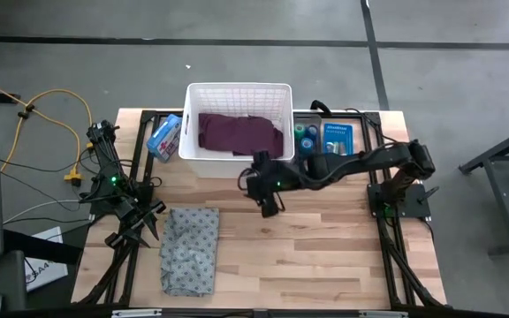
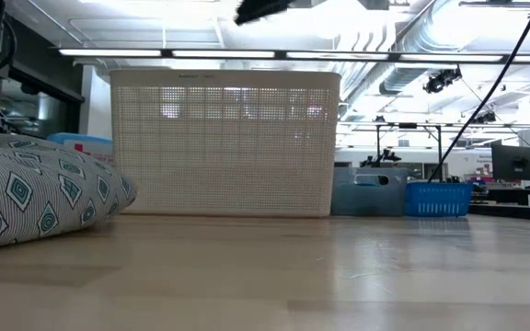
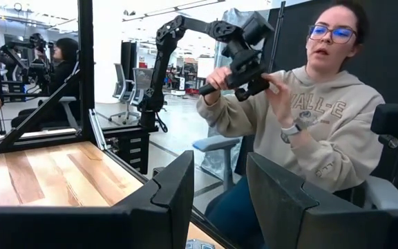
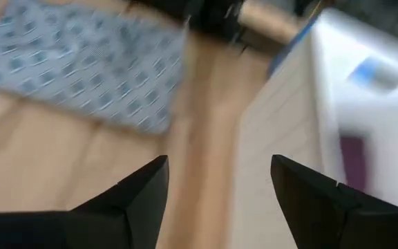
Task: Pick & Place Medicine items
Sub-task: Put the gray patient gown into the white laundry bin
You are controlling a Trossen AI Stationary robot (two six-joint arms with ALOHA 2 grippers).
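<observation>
Now | right gripper (image 1: 270,208) gaped wide, empty, beside white basket (image 1: 237,166) | left gripper (image 1: 148,215) parted, empty, table's left edge.

We see a pale wooden table (image 1: 325,256). On it stands a white mesh basket (image 1: 239,164) at the far edge. Left of the basket lies a blue packet (image 1: 163,137); right of it, a blue bin (image 1: 337,139); nearer than it, a grey patterned cloth (image 1: 190,250).
</observation>
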